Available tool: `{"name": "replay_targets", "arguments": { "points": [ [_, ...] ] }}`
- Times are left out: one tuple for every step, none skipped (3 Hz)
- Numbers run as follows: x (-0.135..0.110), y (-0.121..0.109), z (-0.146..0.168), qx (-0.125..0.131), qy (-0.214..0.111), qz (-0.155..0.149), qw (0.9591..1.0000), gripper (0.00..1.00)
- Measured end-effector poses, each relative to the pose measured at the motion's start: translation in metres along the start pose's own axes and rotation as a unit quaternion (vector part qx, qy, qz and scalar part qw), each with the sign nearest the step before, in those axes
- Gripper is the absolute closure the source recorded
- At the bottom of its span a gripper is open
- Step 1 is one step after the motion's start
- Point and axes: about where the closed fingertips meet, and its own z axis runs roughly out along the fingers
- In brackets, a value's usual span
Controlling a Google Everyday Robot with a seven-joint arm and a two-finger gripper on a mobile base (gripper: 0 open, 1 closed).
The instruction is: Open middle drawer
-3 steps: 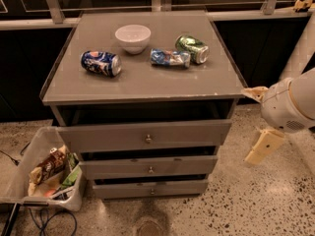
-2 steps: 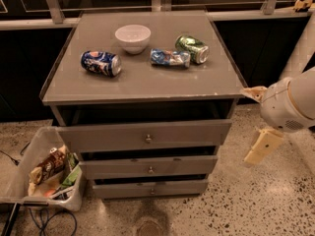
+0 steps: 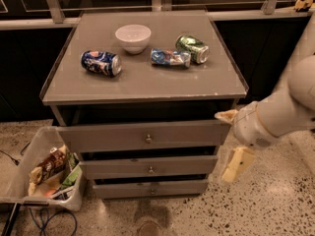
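Observation:
The grey cabinet (image 3: 142,82) has three stacked drawers. The middle drawer (image 3: 113,168) is the low flat front with a small round knob (image 3: 151,169); it sits nearly flush with the bottom drawer (image 3: 118,188). The taller top drawer (image 3: 98,137) stands out slightly. My gripper (image 3: 231,140) hangs off the cabinet's right front corner, level with the top and middle drawers. It is open, with one cream finger (image 3: 225,115) by the top drawer's right end and the other (image 3: 237,164) lower, and it holds nothing.
On the cabinet top lie a white bowl (image 3: 133,37), a blue can (image 3: 101,63), a crushed blue can (image 3: 170,57) and a green can (image 3: 192,48). A clear bin of snack packets (image 3: 44,173) stands on the speckled floor at the left. A light railing runs behind.
My gripper has moved left and down, closer to the right front corner of the cabinet. The drawers and the things on top have not moved.

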Motion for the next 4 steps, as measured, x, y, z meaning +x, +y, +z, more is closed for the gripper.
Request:
{"name": "replay_targets", "arguments": {
  "points": [
    [0.006,0.018,0.047,-0.035,-0.029,0.004,0.9989,0.00],
    [0.017,0.031,0.091,-0.043,-0.082,0.010,0.9957,0.00],
    [0.038,0.023,0.161,-0.001,-0.136,0.021,0.9904,0.00],
    [0.038,0.023,0.161,-0.002,-0.136,0.021,0.9904,0.00]
  ]
}}
